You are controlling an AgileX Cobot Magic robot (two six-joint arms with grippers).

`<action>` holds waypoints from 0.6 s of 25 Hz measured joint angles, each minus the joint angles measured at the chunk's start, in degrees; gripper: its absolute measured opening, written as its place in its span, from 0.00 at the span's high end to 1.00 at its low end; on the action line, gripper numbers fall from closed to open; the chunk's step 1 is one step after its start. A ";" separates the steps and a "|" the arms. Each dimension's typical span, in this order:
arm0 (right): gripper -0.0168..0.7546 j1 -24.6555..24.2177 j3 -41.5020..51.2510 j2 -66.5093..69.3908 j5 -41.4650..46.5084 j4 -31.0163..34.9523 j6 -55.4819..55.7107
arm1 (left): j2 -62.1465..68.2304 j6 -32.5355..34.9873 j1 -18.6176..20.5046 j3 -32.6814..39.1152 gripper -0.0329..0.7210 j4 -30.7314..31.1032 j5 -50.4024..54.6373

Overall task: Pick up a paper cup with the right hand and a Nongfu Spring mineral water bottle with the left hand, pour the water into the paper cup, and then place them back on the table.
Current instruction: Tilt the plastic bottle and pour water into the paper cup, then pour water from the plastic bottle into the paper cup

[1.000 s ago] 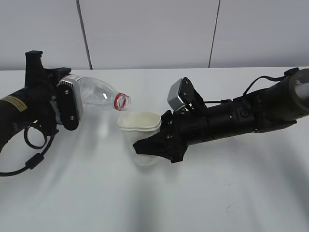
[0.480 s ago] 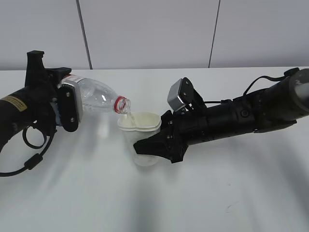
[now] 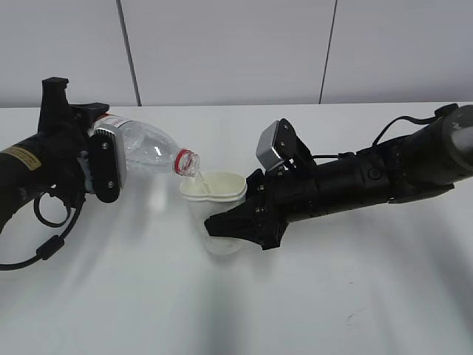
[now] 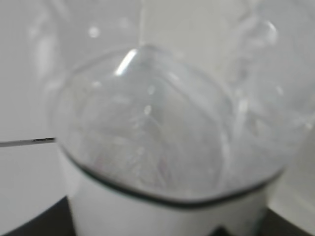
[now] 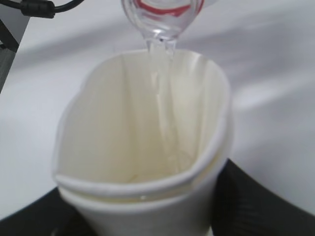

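Bottle (image 3: 148,145) tipping, water running into cup (image 3: 216,198) | left hand (image 3: 100,164) squeezing bottle | right hand (image 3: 236,225) squeezing cup above table (image 3: 310,310)

The clear plastic water bottle (image 3: 151,150) lies tipped nearly flat above the white worktop (image 3: 310,296), its open, red-ringed mouth angled down over the paper cup (image 3: 216,211); the left pincer (image 3: 103,166) clamps its labelled body. A thin stream of water runs from the mouth (image 5: 162,17) into the cup's cream interior (image 5: 147,123). The cup, squeezed slightly out of round, sits upright in the right pincer (image 3: 236,225).
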 joint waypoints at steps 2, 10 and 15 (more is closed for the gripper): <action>0.43 0.00 0.00 0.00 0.00 0.00 0.00 | 0.00 0.21 0.00 0.00 0.47 -0.07 -0.04; 0.43 0.00 0.00 0.00 0.11 -0.08 0.00 | 0.00 0.69 0.00 0.00 0.47 -0.24 -0.46; 0.43 0.00 0.00 0.00 0.11 -0.36 0.00 | 0.00 0.69 0.00 0.00 0.47 -0.24 -0.89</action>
